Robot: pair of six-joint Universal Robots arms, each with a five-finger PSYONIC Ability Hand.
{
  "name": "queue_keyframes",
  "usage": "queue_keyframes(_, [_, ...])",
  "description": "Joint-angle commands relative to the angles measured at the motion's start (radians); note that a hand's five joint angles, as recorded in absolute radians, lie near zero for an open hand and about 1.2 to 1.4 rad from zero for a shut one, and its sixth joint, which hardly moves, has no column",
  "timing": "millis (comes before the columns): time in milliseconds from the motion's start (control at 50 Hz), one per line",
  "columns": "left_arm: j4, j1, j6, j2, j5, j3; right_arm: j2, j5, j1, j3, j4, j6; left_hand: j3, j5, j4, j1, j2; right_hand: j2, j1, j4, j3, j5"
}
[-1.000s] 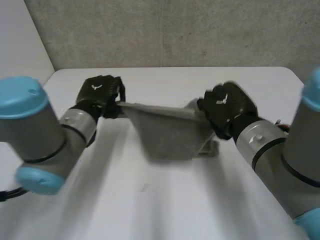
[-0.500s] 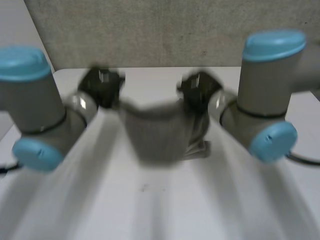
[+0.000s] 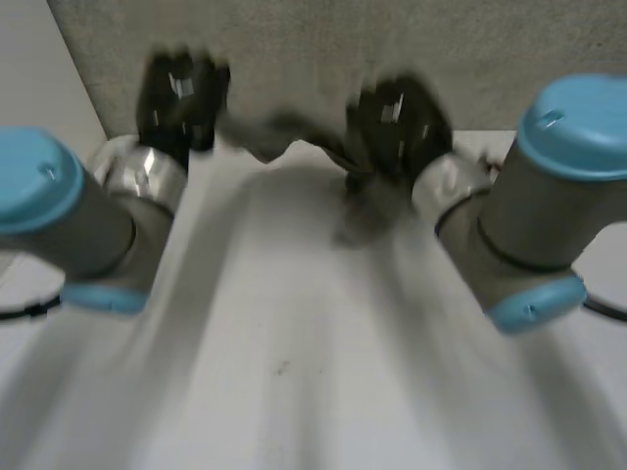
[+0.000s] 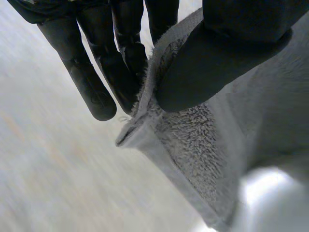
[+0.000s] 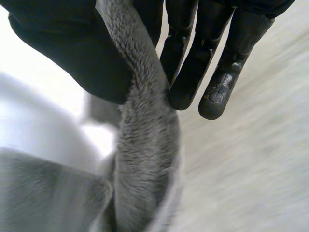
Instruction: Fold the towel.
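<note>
A grey towel (image 3: 284, 137) hangs stretched between my two hands above the far part of the white table (image 3: 294, 323). My left hand (image 3: 181, 93) pinches one corner of it. In the left wrist view the thumb (image 4: 217, 53) presses the towel's hemmed corner (image 4: 193, 140) against the fingers (image 4: 123, 63). My right hand (image 3: 397, 122) holds the other end, with bunched towel hanging below it. In the right wrist view the thumb (image 5: 77, 53) squeezes a rolled edge of the towel (image 5: 145, 145) against the fingers (image 5: 193, 63).
A grey wall (image 3: 392, 39) stands right behind the table's far edge, close to both hands. Both forearms reach over the table's sides, and bare table surface lies in front of them.
Both hands have lifted and moved toward the far edge, carrying the towel with them. The towel, which hung low over the table, is now raised and bunched between the hands.
</note>
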Motion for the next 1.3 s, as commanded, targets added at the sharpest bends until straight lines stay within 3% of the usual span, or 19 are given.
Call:
queue_keyframes(20, [-0.045, 0.010, 0.010, -0.004, 0.006, -0.310, 0.122, -0.089, -0.002, 0.092, 0.309, -0.008, 0.180, 0.182, 0.179, 0.195, 0.178, 0.216, 0.416, 0.201, 0.202, 0.228])
queue_keyframes(100, [-0.044, 0.002, 0.008, -0.009, 0.006, -0.382, 0.168, -0.098, -0.015, 0.100, 0.363, 0.006, 0.180, 0.182, 0.179, 0.195, 0.178, 0.216, 0.416, 0.201, 0.202, 0.228])
queue_keyframes(240, [-0.045, 0.017, 0.010, 0.007, 0.003, -0.371, 0.118, -0.087, -0.076, 0.137, 0.246, 0.077, 0.180, 0.182, 0.179, 0.195, 0.178, 0.216, 0.416, 0.201, 0.202, 0.228])
queue_keyframes(300, [-0.047, 0.033, 0.008, 0.060, 0.000, -0.368, 0.059, -0.089, -0.099, 0.178, 0.201, 0.175, 0.180, 0.182, 0.179, 0.195, 0.178, 0.216, 0.416, 0.201, 0.202, 0.228])
queue_keyframes(320, [-0.045, 0.042, 0.007, 0.091, 0.002, -0.370, 0.030, -0.089, -0.117, 0.203, 0.179, 0.228, 0.180, 0.182, 0.179, 0.195, 0.178, 0.148, 0.348, 0.132, 0.134, 0.159])
queue_keyframes(340, [-0.045, 0.042, 0.007, 0.091, 0.002, -0.370, 0.001, -0.090, -0.139, 0.230, 0.151, 0.285, 0.180, 0.182, 0.179, 0.195, 0.178, -0.129, 0.071, -0.145, -0.143, -0.118])
queue_keyframes(360, [-0.047, 0.048, 0.002, 0.115, 0.003, -0.368, 0.001, -0.090, -0.139, 0.231, 0.151, 0.285, 0.180, 0.182, 0.179, 0.195, 0.178, -0.132, 0.068, -0.147, -0.146, -0.120])
queue_keyframes(380, [-0.047, 0.048, -0.002, 0.137, 0.005, -0.362, -0.025, -0.089, -0.159, 0.258, 0.129, 0.332, 0.180, 0.182, 0.179, 0.195, 0.178, -0.414, -0.214, -0.429, -0.428, -0.402])
queue_keyframes(500, [-0.053, 0.039, -0.004, 0.250, 0.005, -0.327, -0.088, -0.089, -0.228, 0.347, 0.096, 0.451, 0.180, 0.182, 0.179, 0.195, 0.178, -0.660, -0.460, -0.675, -0.674, -0.648])
queue_keyframes(660, [-0.143, 0.030, -0.005, 0.318, 0.005, -0.238, -0.094, -0.092, -0.259, 0.437, 0.102, 0.544, 0.180, 0.182, 0.179, 0.195, 0.178, -0.801, -0.601, -0.816, -0.815, -0.790])
queue_keyframes(1000, [-0.156, 0.014, -0.059, 0.312, -0.003, -0.224, -0.016, -0.104, -0.243, 0.459, 0.017, 0.638, 0.180, 0.182, 0.179, 0.195, 0.178, -0.796, -0.595, -0.811, -0.810, -0.784])
queue_keyframes(1300, [-0.156, 0.016, -0.076, 0.312, -0.004, -0.226, 0.216, -0.037, -0.113, 0.215, -0.055, 0.834, 0.180, 0.182, 0.179, 0.195, 0.178, -0.801, -0.601, -0.817, -0.815, -0.790])
